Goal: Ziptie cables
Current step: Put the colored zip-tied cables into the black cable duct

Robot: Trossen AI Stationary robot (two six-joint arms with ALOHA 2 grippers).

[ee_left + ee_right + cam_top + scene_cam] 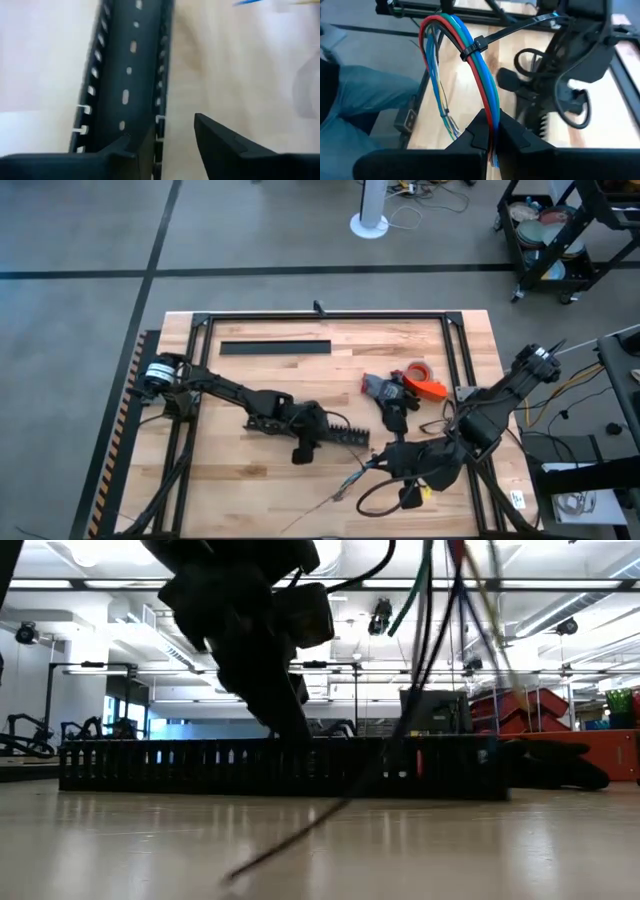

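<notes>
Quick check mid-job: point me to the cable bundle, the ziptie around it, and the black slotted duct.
cable bundle (482, 85), right wrist view: on the red wire's arc.
ziptie (472, 48), right wrist view: on its head, around the wires.
black slotted duct (127, 75), left wrist view: on its slotted floor.

- The table (260, 375) is pale wood with visible grain and a smooth, faintly shiny finish.
- The cables (485, 75) wear smooth, glossy plastic sleeves in red, green and blue.
- The ziptie (515, 30) around them is thin black plastic.
- The duct (127, 75) is matt black plastic with slotted walls.
- The frame (320, 314) along the table edge looks like black-painted metal.
- The tape roll (420, 369) is glossy orange.
</notes>
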